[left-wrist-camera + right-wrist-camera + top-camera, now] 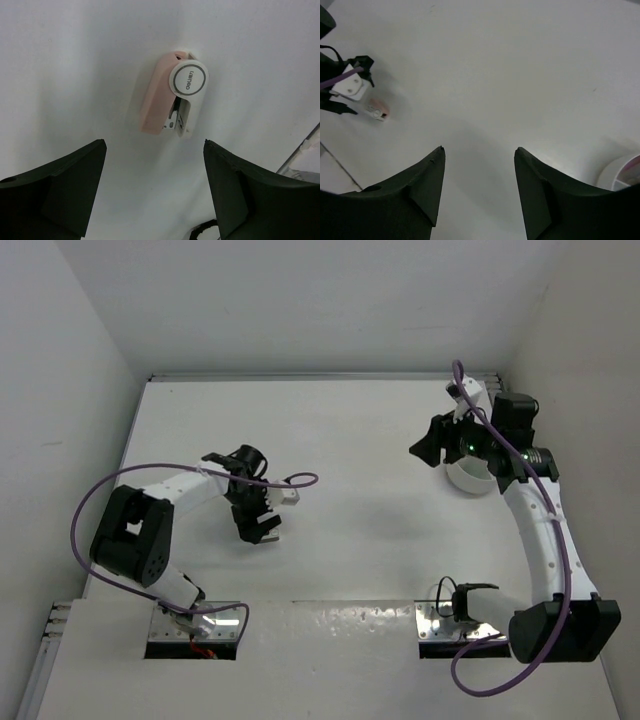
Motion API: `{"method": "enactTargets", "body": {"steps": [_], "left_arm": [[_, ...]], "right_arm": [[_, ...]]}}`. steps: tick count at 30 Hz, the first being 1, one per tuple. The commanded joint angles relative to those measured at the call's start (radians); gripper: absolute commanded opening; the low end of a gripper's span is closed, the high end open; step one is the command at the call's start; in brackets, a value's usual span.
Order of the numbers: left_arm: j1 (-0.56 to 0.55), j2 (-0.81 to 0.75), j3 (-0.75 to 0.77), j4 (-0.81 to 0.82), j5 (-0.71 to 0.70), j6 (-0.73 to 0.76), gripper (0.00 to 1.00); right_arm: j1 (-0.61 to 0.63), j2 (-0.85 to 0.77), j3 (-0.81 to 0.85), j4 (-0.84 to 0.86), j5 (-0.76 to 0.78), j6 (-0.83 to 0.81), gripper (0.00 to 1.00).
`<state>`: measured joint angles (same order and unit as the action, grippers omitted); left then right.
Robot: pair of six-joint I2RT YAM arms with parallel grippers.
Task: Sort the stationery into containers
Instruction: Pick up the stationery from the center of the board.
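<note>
Pink stapler (172, 95) flat on the worktop (75, 60), just ahead of the left fingers (75, 185), spread wide, empty, right fingers (415, 190) parted, gripping nothing, near the white tub (465, 480).

Stapler (170, 100) left, tub (466, 480) far right

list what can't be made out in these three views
White tub: in the top view the right arm covers most of it.
Tub contents: in the right wrist view the frame corner cuts the tub off, so only a purplish sliver shows, too little to identify.
Pink stapler: tiny and blurred in the right wrist view, and only partly visible in the top view beside the left pincer.
</note>
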<state>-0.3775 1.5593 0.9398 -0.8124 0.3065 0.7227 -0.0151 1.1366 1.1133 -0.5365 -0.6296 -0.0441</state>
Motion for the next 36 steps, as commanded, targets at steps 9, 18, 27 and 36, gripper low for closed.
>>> {"method": "enactTargets", "body": {"steps": [9,18,27,36], "left_arm": [[-0.014,-0.105,-0.105,0.199,-0.014,0.108,0.72],[-0.003,-0.136,-0.118,0.115,0.009,0.371,0.58],[0.066,-0.153,-0.139,0.151,0.094,0.592,0.53],[0.068,-0.111,-0.131,0.154,0.189,0.662,0.52]], "right_arm": [[0.035,0.002,-0.040,-0.034,-0.079,0.150,0.57],[0.035,0.015,-0.026,-0.055,-0.084,0.132,0.56],[0.041,0.026,-0.026,-0.059,-0.084,0.138,0.56],[0.044,0.034,-0.014,-0.069,-0.084,0.130,0.56]]}}
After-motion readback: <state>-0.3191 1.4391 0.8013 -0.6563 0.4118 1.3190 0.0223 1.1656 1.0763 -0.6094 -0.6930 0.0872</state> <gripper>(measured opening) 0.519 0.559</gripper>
